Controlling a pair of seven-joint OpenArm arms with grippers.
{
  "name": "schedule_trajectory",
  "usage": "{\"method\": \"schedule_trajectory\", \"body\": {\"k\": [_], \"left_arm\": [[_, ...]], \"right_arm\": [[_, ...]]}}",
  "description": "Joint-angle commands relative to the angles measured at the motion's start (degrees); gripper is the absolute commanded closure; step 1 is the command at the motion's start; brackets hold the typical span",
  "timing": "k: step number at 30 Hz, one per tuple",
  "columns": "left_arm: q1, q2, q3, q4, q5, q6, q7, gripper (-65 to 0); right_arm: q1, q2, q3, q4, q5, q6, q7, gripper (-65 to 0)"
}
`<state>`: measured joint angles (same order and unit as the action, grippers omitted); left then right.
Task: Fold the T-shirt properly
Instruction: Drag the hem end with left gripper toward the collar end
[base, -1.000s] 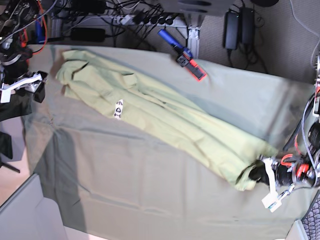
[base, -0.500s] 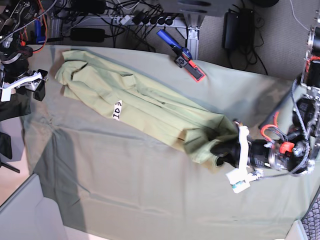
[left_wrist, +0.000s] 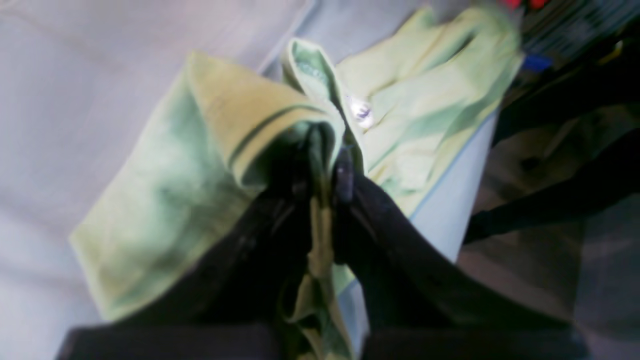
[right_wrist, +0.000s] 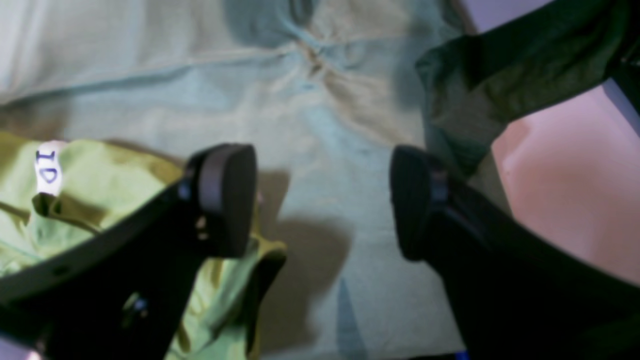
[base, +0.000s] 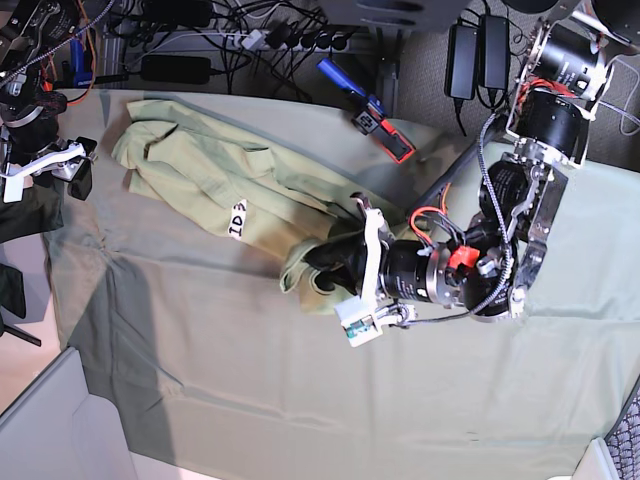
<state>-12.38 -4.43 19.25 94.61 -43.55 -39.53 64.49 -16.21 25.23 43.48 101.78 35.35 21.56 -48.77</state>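
The pale yellow-green T-shirt lies crumpled across the back left of the grey-green table cloth, its white "ID 3" tag facing up. My left gripper is shut on the shirt's hem end and holds it folded back towards the tag. In the left wrist view the black fingers pinch a bunch of the T-shirt. My right gripper is open and empty at the table's left edge; in the right wrist view, the right gripper hovers beside the T-shirt's corner and the tag.
A blue and red tool lies at the table's back edge. Cables and power bricks sit behind the table. A grey box corner stands at the front left. The table cloth is wrinkled near the left edge.
My left gripper has moved from the front right leftwards across the table, dragging the shirt's end over the shirt towards the tag. The right arm has not moved.
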Motion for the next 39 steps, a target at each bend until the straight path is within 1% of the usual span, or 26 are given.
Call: {"method": "schedule_trajectory", "body": {"k": [1,5,7,8,10,11,12,13,20,23,26,29,32,36,39], "left_arm": [[-0.37,0.42,-0.02,0.61,-1.18,-0.47,-1.27,0.0],[1.75,1.6,-0.02,0.02,-1.22,-0.47,-1.84,0.0],[1.97,2.03,-0.02,0.02,-1.18,-0.47,-3.1,0.0],[1.92,2.23,-0.02,0.04,-1.14,-0.47,-3.48,-4.1],[1.92,2.71,-0.02,0.04,-1.07,-0.47,-3.89,-20.5],[1.95,2.99,-0.02,0.02,-1.09,-0.47,-3.93,-27.2],[1.99,3.34,-0.02,0.02,-1.16,-0.47,-4.02,-31.4],[2.08,3.8,-0.02,0.02,-1.16,-0.47,-4.33,-32.9],[2.1,9.03,1.51,0.02,-1.16,-0.47,-4.5,-32.9],[2.03,9.46,1.6,0.04,-0.44,-0.47,-4.48,-32.8],[2.05,9.29,-0.57,0.04,2.64,-0.47,-4.48,-32.8],[2.12,7.72,-3.26,0.04,2.43,-0.47,-4.48,-32.8],[2.25,4.85,-4.83,0.04,2.43,-0.47,-4.48,-32.8],[2.4,1.29,-5.79,0.04,1.75,-0.47,-4.48,-32.8],[2.49,-0.76,-5.77,0.04,0.48,-0.47,-4.48,-32.8]], "right_arm": [[0.26,1.29,0.46,0.76,0.44,1.31,0.94,-41.7],[0.31,1.29,0.46,0.76,0.52,1.29,0.98,-41.7],[0.28,1.29,0.46,0.76,0.68,1.29,0.98,-41.7],[0.28,1.29,0.46,0.76,0.68,1.29,0.96,-41.7],[0.26,1.27,0.46,0.76,0.68,1.29,0.9,-41.7],[0.26,1.27,0.46,0.76,0.68,1.29,0.74,-41.7],[0.28,1.27,0.46,0.76,0.68,1.29,0.72,-41.8],[0.28,1.27,0.46,0.76,0.68,1.29,0.74,-41.8],[0.26,1.27,0.46,0.76,0.66,1.29,0.74,-41.7],[0.28,1.27,0.46,0.76,0.63,1.29,0.68,-41.8],[0.28,1.27,0.48,0.76,0.68,0.7,-0.2,-41.8],[0.22,1.18,0.48,0.74,1.27,0.07,-2.12,-41.8],[-0.81,0.44,0.33,0.57,2.95,0.24,-4.74,-41.8],[-3.78,-2.21,0.26,0.48,4.37,0.37,-5.29,-41.8],[-4.48,-4.48,0.26,0.35,4.33,0.37,-5.25,-41.8]]}}
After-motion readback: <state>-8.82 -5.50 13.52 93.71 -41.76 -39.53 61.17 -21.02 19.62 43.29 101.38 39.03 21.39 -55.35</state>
